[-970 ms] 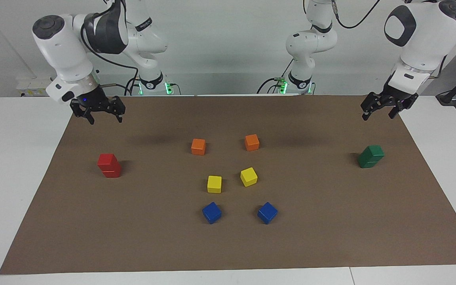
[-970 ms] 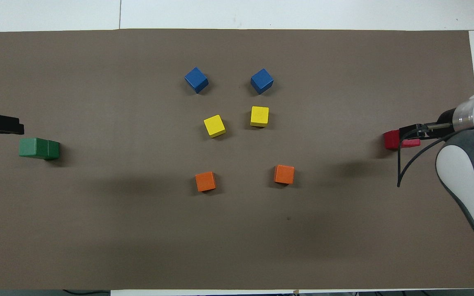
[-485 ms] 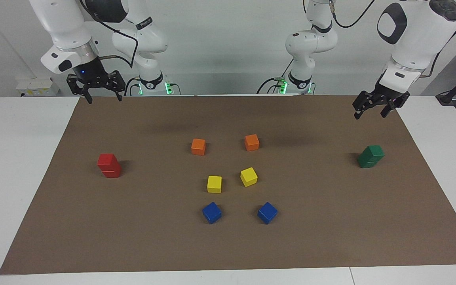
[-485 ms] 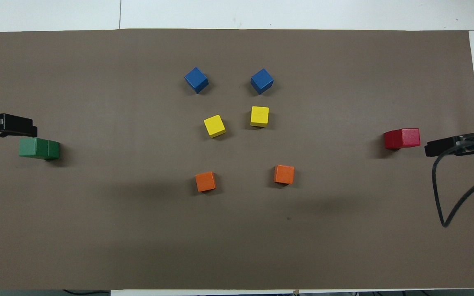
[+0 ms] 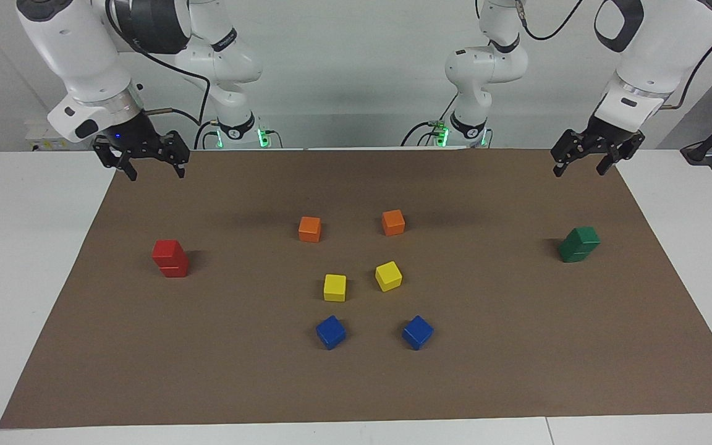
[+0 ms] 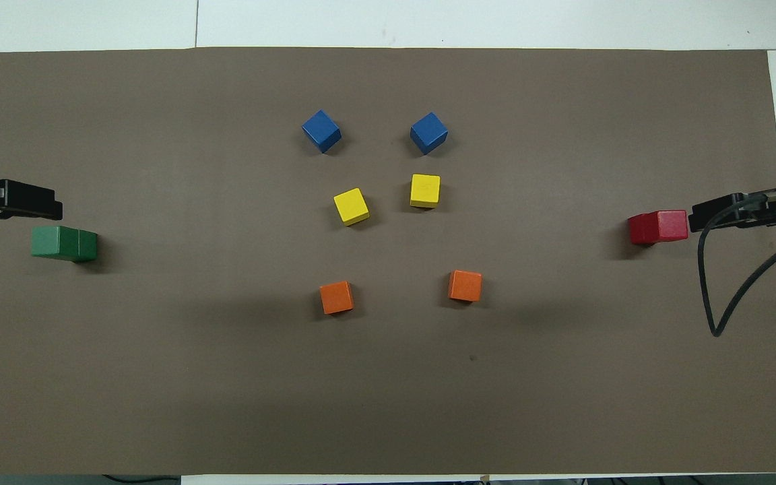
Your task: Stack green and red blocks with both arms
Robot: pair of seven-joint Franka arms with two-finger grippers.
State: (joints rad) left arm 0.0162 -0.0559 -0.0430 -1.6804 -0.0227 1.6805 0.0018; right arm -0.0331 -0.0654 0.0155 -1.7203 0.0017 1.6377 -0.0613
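Note:
Two red blocks [image 5: 170, 258] stand stacked one on the other at the right arm's end of the brown mat; the stack also shows in the overhead view [image 6: 657, 227]. Two green blocks [image 5: 578, 244] stand stacked at the left arm's end, also seen in the overhead view [image 6: 65, 243]. My right gripper [image 5: 155, 173] is open and empty, up in the air over the mat's edge, clear of the red stack; it shows in the overhead view [image 6: 718, 214] too. My left gripper [image 5: 578, 170] is open and empty, raised clear of the green stack, and shows in the overhead view [image 6: 24, 202].
Two orange cubes [image 5: 309, 228] [image 5: 393, 222], two yellow cubes [image 5: 334, 287] [image 5: 388, 275] and two blue cubes [image 5: 330, 332] [image 5: 417, 332] lie singly in the middle of the mat [image 5: 517, 346]. White table [image 5: 22, 278] surrounds the mat.
Both grippers have lifted. In the overhead view the right gripper no longer covers the red stack. The blocks have not moved.

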